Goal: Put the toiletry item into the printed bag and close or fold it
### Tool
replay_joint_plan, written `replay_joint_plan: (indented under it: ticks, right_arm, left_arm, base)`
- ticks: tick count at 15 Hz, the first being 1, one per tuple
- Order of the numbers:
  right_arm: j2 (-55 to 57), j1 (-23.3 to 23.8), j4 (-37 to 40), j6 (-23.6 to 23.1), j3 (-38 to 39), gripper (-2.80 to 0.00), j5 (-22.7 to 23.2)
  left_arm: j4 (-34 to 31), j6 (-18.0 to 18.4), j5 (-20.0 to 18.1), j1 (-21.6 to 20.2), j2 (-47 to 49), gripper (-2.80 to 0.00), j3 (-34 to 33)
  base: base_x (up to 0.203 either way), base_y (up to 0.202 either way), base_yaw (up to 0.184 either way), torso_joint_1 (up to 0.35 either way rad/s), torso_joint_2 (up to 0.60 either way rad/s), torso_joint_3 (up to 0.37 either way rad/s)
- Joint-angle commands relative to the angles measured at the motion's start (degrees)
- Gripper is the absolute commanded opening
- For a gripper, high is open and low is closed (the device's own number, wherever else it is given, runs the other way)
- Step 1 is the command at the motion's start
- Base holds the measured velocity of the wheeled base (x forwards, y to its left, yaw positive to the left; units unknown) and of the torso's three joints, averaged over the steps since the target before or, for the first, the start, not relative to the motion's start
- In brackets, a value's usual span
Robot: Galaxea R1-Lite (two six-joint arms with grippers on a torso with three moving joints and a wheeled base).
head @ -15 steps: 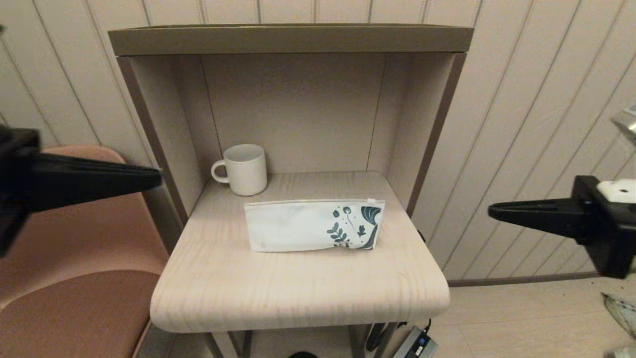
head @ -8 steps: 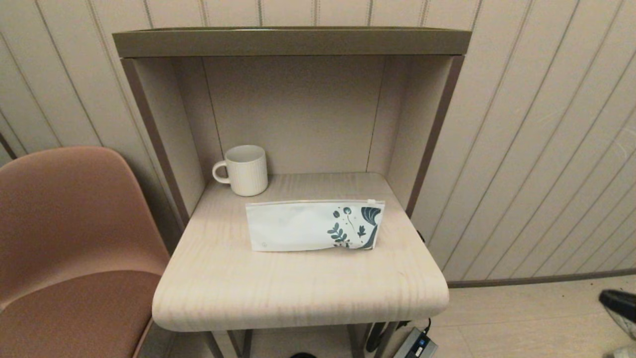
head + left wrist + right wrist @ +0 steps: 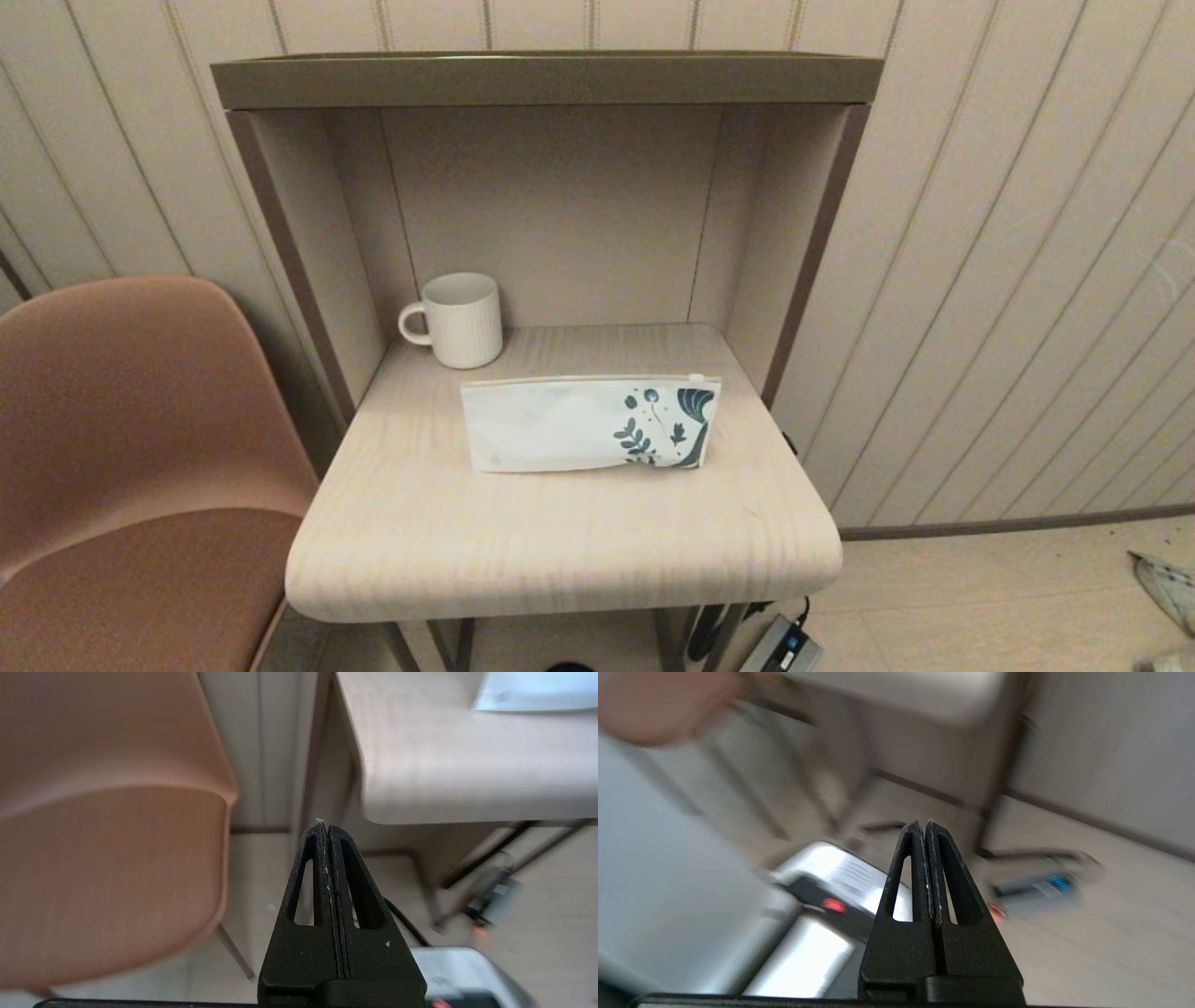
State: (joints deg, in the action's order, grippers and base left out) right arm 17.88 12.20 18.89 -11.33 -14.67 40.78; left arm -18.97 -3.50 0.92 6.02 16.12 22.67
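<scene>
The printed bag (image 3: 588,423) lies flat in the middle of the small light-wood table (image 3: 560,551), its teal leaf print at the right end and its zip edge toward the back. One corner of the printed bag (image 3: 532,693) shows in the left wrist view. The toiletry item is out of view. Neither gripper appears in the head view. My left gripper (image 3: 325,828) hangs low beside the chair, below the table's edge, shut and empty. My right gripper (image 3: 923,825) is also shut and empty, low above the floor.
A white ribbed mug (image 3: 457,319) stands at the table's back left, inside the alcove under a brown shelf (image 3: 546,79). A pink chair (image 3: 121,448) stands to the left. A power unit (image 3: 782,646) and cables lie on the floor under the table.
Both grippers were level with the table at the head view's left and right edges a second ago; they have dropped out of that view. The bag and mug have not moved.
</scene>
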Motion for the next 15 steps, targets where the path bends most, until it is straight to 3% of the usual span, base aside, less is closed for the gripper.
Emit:
replay_joint_plan:
  ticks: [1, 4, 7, 8, 10, 11, 13, 15]
  right_arm:
    - [-2.27, -0.32, -1.27, -0.97, 3.81, -2.8, -3.75]
    - [-2.26, -0.46, -11.2, -0.2, 8.12, -2.8, -5.88]
    - [-2.25, -0.65, -28.56, 2.15, 13.74, -2.8, -15.25]
    - [-2.3, -0.57, -29.92, 3.64, 14.45, -2.8, -19.38]
    - [-2.41, -0.46, -28.96, 5.47, 14.67, -2.8, -21.62]
    - [-2.36, -0.46, -29.07, 4.8, 14.67, -2.8, -21.82]
    - [-2.24, -0.75, -29.03, 3.78, 14.67, -2.8, -21.25]
    - [-2.25, -0.95, -26.12, 3.95, 13.81, -2.8, -16.56]
  left_arm:
    - [9.3, 1.53, 0.18, -0.1, -0.2, -2.8, -7.37]
    - [18.54, 5.87, 1.87, -0.12, -0.21, -2.8, -18.77]
    - [26.39, 9.07, 1.03, -0.13, -0.3, -2.8, -22.66]
    - [26.51, 9.98, -0.08, -0.13, -0.3, -2.8, -22.67]
    - [26.18, 10.56, -4.08, 0.5, -0.12, -2.8, -22.67]
    - [26.13, 10.71, -4.25, 3.41, -0.11, -2.8, -22.67]
    - [25.47, 10.3, -4.32, 10.72, -0.17, -2.8, -22.67]
    - [25.09, 8.6, -2.73, 11.65, -0.35, -2.8, -22.67]
  base:
    - [0.0, 0.0, 0.0, 0.0, 0.0, 0.0]
    - [0.0, 0.0, 0.0, 0.0, 0.0, 0.0]
    - [0.0, 0.0, 0.0, 0.0, 0.0, 0.0]
    - [0.0, 0.0, 0.0, 0.0, 0.0, 0.0]
    - [0.0, 0.0, 0.0, 0.0, 0.0, 0.0]
    - [0.0, 0.0, 0.0, 0.0, 0.0, 0.0]
    - [0.0, 0.0, 0.0, 0.0, 0.0, 0.0]
    - [0.0, 0.0, 0.0, 0.0, 0.0, 0.0]
